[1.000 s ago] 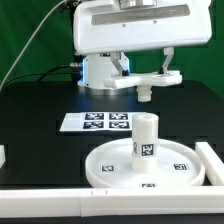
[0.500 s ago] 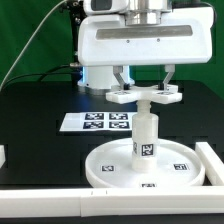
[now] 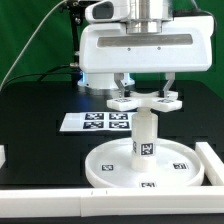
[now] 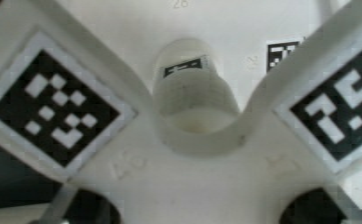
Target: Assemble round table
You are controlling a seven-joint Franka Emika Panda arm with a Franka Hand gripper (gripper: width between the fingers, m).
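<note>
Above the black tabletop (image 3: 35,115) the gripper (image 3: 146,94), clenched on a tagged piece (image 3: 124,102), sank nearer the post (image 3: 146,138).

Smooth white plastic post (image 3: 145,132) and base (image 3: 124,101), matt black table (image 3: 35,110)

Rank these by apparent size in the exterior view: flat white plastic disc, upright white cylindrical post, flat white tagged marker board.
1. disc.
2-3. post and marker board look alike; board lies farther, partly hidden.
</note>
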